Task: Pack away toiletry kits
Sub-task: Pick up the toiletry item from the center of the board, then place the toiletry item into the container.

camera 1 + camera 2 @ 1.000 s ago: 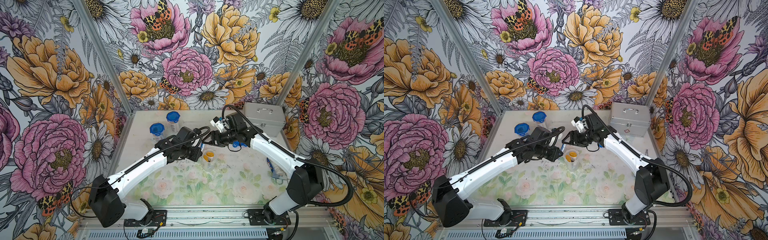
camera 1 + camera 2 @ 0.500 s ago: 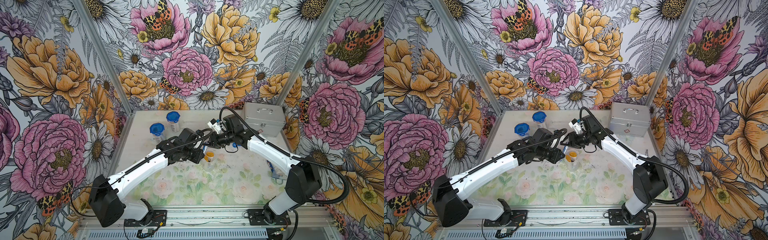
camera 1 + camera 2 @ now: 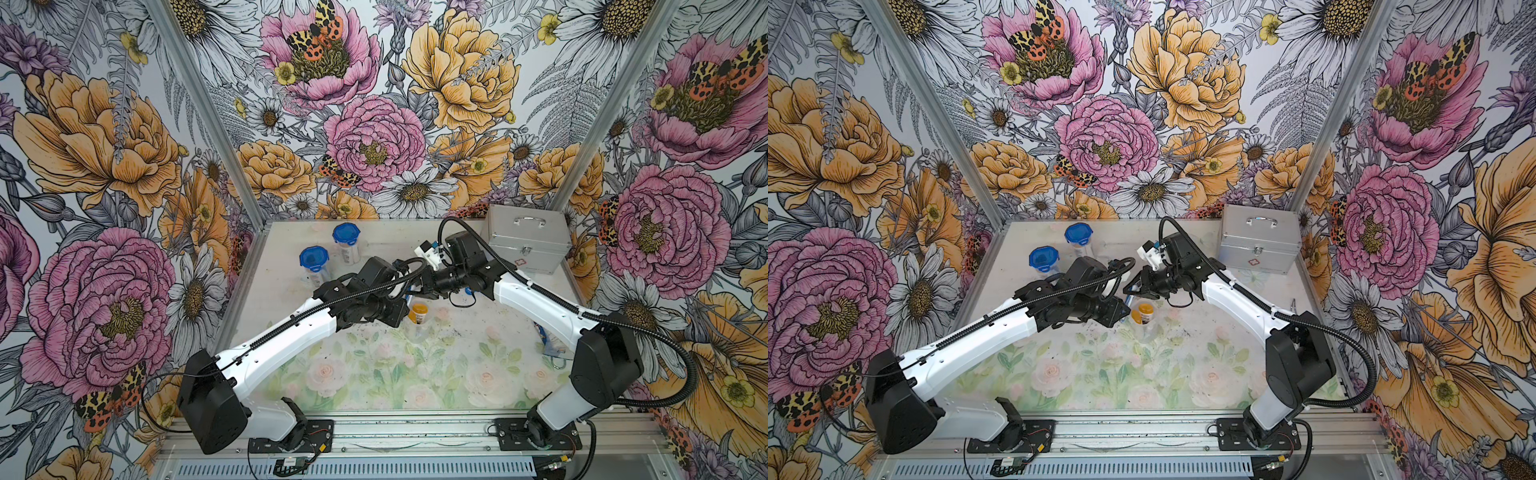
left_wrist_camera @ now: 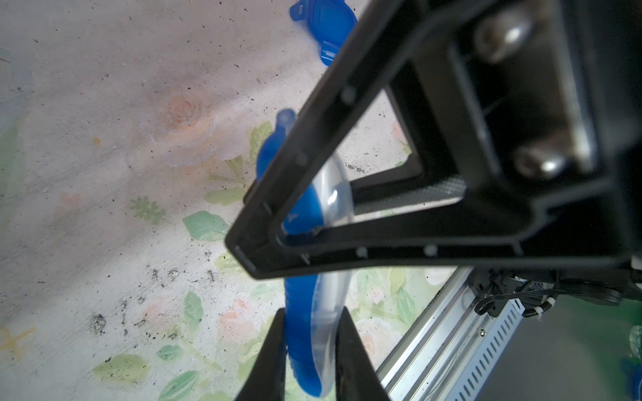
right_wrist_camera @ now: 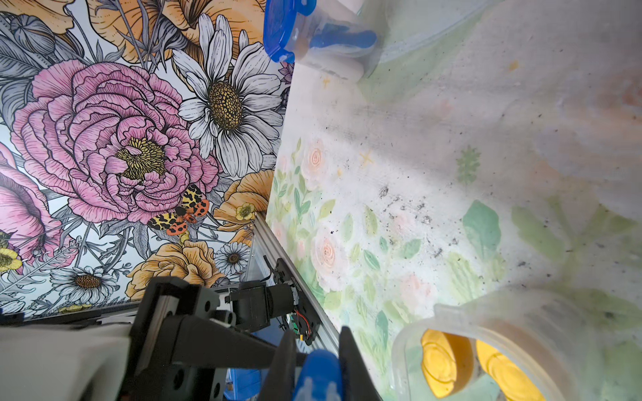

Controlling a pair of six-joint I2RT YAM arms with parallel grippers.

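L tool [image 4: 310, 314] & R tool [image 5: 316, 338] both clamped blue toothbrush [image 4: 297, 330]; open cup [image 5: 514, 305] w/ gold-capped bottles [image 5: 444, 364] stood near on bench [image 5: 399, 156].

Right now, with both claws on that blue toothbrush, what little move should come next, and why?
Probably opening the left gripper. Both it and the right gripper look shut on the toothbrush, with the open cup holding gold-capped bottles close by; letting go would free the right one to drop it in.
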